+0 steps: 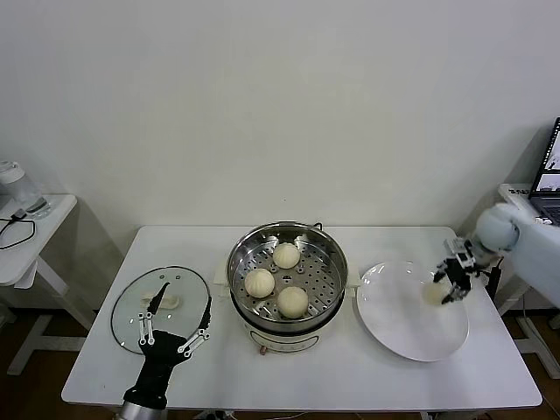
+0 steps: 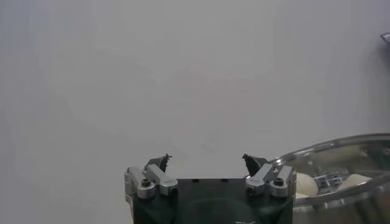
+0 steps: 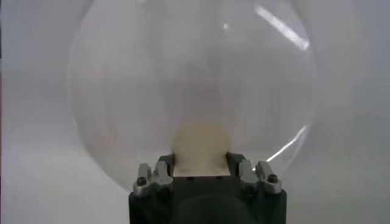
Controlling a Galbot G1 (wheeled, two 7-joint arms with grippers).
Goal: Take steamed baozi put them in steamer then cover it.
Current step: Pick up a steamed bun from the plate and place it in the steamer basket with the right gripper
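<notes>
The steamer [image 1: 287,278] holds three baozi, while right of it the right claw [image 1: 444,284] seemingly pinches a fourth baozi [image 1: 433,294] over the plate [image 1: 411,312], and the left claw [image 1: 174,331] stands spread.

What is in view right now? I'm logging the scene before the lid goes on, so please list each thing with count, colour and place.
baozi in steamer: three, cream-white, on the perforated tray
last baozi: one, cream-white, on the plate, in the right gripper's grip
steamer: one, shiny steel, table centre
plate: one, white, beside the steamer on the robot's right
glass lid: one, clear, flat on the table on the robot's left
table: one, white
laptop: one, dark, far right edge
left gripper: open, over the lid
right gripper: shut on the last baozi
</notes>
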